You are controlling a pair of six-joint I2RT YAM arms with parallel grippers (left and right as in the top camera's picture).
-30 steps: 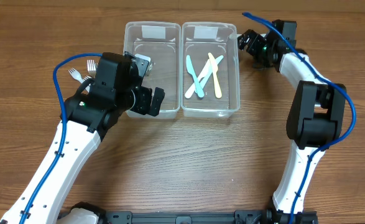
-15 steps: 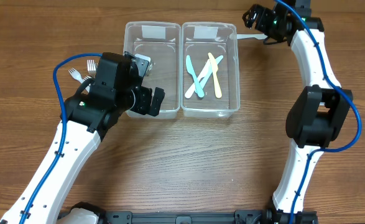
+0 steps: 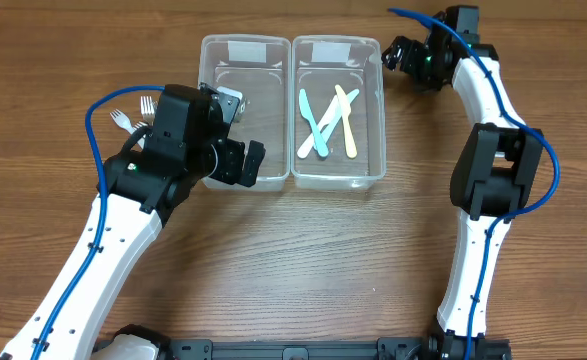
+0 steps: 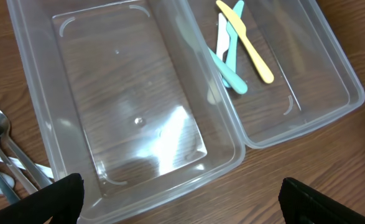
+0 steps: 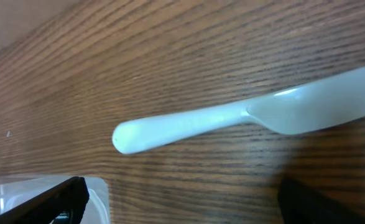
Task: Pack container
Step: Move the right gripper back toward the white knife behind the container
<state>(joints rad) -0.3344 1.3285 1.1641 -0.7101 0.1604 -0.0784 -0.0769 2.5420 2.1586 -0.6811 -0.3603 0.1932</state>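
Right gripper [image 5: 182,210], fingers spread wide, sits just short of the white plastic knife [image 5: 232,115] lying ahead, long axis running finger-to-finger; a wrist roll is probably needed.

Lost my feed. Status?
Left gripper open over empty container. Right gripper open above white knife on table, ungrasped. Nothing blocking.

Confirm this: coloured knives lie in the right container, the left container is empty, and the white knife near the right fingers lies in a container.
Wrong on the white knife: the right wrist view shows it lying on the table, outside any container. The coloured knives are in the right container and the left container is empty.
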